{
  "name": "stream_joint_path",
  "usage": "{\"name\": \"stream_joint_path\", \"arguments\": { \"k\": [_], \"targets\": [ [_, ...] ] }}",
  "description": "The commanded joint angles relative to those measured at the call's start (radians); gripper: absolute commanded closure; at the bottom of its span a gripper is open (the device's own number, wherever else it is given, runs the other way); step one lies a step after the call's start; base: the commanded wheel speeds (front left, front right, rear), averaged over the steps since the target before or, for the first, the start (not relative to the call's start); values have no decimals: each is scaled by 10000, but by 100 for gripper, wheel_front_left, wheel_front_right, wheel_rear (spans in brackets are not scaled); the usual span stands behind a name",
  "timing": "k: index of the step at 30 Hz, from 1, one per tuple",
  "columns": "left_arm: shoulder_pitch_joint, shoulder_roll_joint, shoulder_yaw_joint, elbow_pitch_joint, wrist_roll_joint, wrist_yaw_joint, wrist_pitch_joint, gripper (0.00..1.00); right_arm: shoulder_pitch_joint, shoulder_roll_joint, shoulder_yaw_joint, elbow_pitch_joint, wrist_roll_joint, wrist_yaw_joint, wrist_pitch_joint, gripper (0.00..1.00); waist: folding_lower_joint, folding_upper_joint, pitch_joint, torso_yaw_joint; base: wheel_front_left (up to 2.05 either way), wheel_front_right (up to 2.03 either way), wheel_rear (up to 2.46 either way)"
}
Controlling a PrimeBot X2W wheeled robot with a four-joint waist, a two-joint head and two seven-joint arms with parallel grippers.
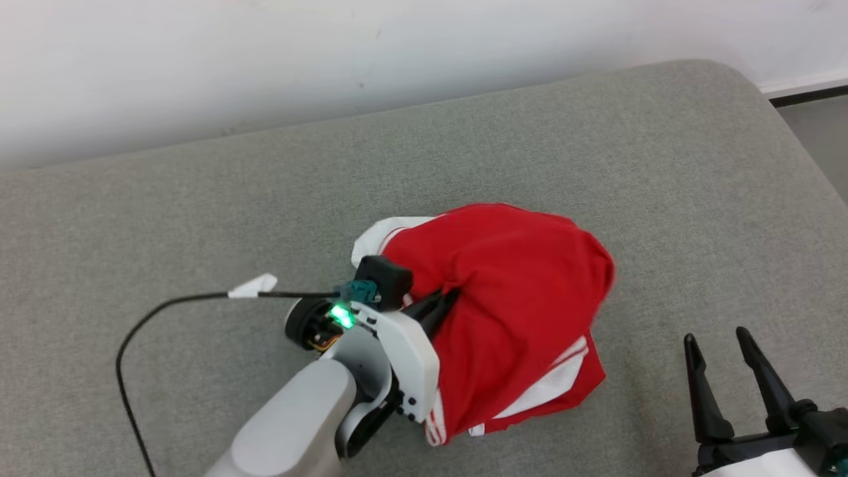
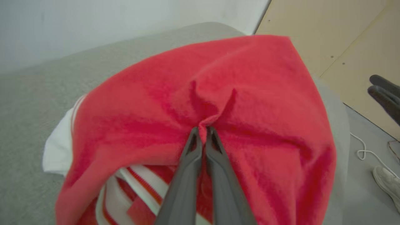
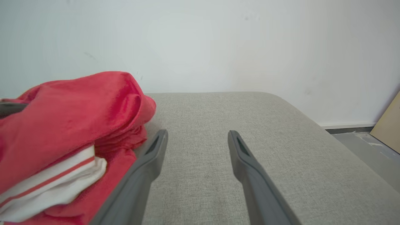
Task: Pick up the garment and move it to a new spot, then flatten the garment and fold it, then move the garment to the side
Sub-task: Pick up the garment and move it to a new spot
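Observation:
The garment is red with white trim and lies bunched in a raised heap on the grey cushion. My left gripper is shut on a pinch of its red cloth, and the fabric puckers around the fingertips in the left wrist view, where the fingers show in front of the garment. My right gripper stands open at the lower right, apart from the heap. In the right wrist view its fingers frame bare cushion, with the garment to their left.
A black cable runs across the cushion to the left wrist. A white wall stands behind the cushion. Floor lies past its right end, where a shoe and a white cord rest beside a tan board.

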Motion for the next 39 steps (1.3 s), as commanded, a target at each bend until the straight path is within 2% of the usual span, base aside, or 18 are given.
{"name": "stream_joint_path", "arguments": {
  "k": [1, 7, 14, 15, 16, 17, 23, 29, 35, 39],
  "targets": [
    [-164, -19, -84, 655, 271, -2, -318, 100, -67, 12, 70, 66, 2, -18, -32, 0, 0, 0, 44, -29, 0, 0, 0],
    [-365, -339, -189, 2616, 301, -153, -1238, 100, -164, 78, 263, 226, -22, -18, -33, 0, 0, 0, 50, -69, 0, 0, 0],
    [-589, -618, -284, 3734, 131, -347, -2036, 100, -114, 75, 212, 350, -19, -18, -33, 0, 0, 0, -73, 82, 0, 0, 0],
    [-633, -644, -285, 3836, 124, -354, -2147, 75, -132, 78, 209, 360, -19, -19, -33, 0, 0, 0, -95, 103, 0, 0, 0],
    [-663, -674, -288, 3924, 112, -348, -2265, 41, -147, 72, 205, 370, -19, -19, -33, 0, 0, 0, -122, 123, 0, 0, 0],
    [-672, -710, -275, 4004, 68, -339, -2370, 0, -148, 65, 201, 377, -17, -18, -33, 0, 0, 0, -153, 144, 0, 0, 0],
    [-573, -797, -223, 4380, -22, -38, -2696, 0, 62, -26, 118, 433, -6, -18, -33, 0, 0, 0, -497, 268, 0, 0, 0],
    [-247, -473, -32, 4090, -204, 213, -2749, 0, 252, -100, 3, 386, -25, -18, -33, 0, 0, 0, -946, 280, 0, 0, 0],
    [-118, -52, 33, 2549, -164, 640, -2516, 0, 453, -137, -88, 317, -32, -18, -33, 0, 0, 0, -1201, 277, 0, 0, 0],
    [-192, -181, -145, 1046, -48, 883, -2038, 0, 407, -112, -3, 287, -24, -18, -33, 0, 0, 0, -1194, 131, 0, 0, 0]
  ]
}}
